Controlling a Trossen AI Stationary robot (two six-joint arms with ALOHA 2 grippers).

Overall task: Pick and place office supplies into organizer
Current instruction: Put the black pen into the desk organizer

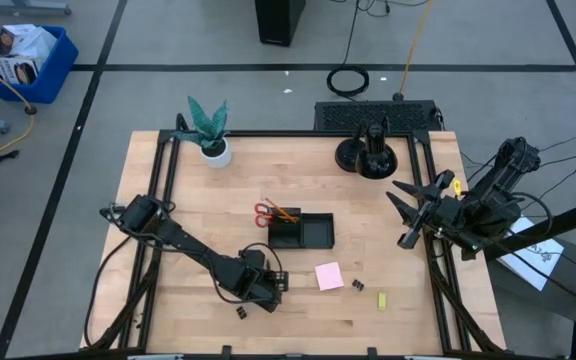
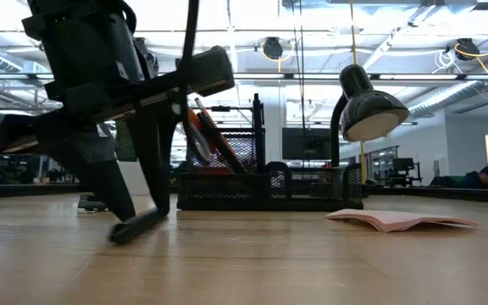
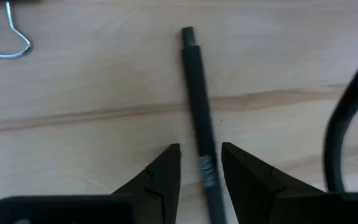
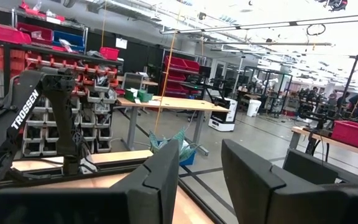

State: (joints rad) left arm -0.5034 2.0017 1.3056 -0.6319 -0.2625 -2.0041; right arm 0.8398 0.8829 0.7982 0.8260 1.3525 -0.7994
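The left gripper (image 3: pixel 201 163) is down at the front of the wooden table (image 1: pixel 188 215), its two dark fingers (image 3: pixel 160 177) standing apart on either side of a black pen (image 3: pixel 199 118) that lies flat on the wood — the pen runs straight between the fingertips, but whether the pads actually touch it cannot be told. In the high view this gripper (image 1: pixel 280 283) sits just in front of and to the left of the organizer (image 1: pixel 303 231), with a binder clip (image 1: pixel 241 314) on the table near it; the wrist view shows the wire handle of a clip (image 3: pixel 2 37) off to one side of the pen.

The organizer, a low black tray near the table's middle, holds the red-handled scissors (image 1: pixel 263 212) and orange pencils (image 1: pixel 283 212) leaning out of its left end. In front of it lie the pink sticky-note pad (image 1: pixel 329 276), one more small black clip (image 1: pixel 355 286) and a small yellow-green piece (image 1: pixel 382 299).

The right gripper (image 1: pixel 400 200) waits raised at the table's right edge, its fingers (image 4: pixel 253 180) parted and nothing between them — well away from the supplies
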